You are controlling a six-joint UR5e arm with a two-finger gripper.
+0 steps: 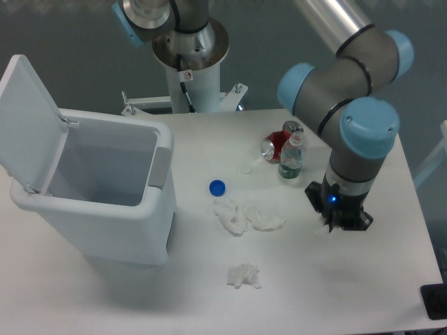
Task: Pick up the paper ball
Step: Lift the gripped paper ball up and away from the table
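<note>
The paper ball sits on the table, near the front edge, alone, below the bigger paper clumps. It looks very light and soft, so it will squash; pinch it gently across its middle. The gripper hangs well off to the side, and I cannot tell if its jaws are apart

We find no text that we can read anywhere. A small red-and-white sticker sits on the robot's white base column, but its marking is too small to make out. The plastic bottle carries a greenish label and the red can has printing, both too blurred for us to read
</note>
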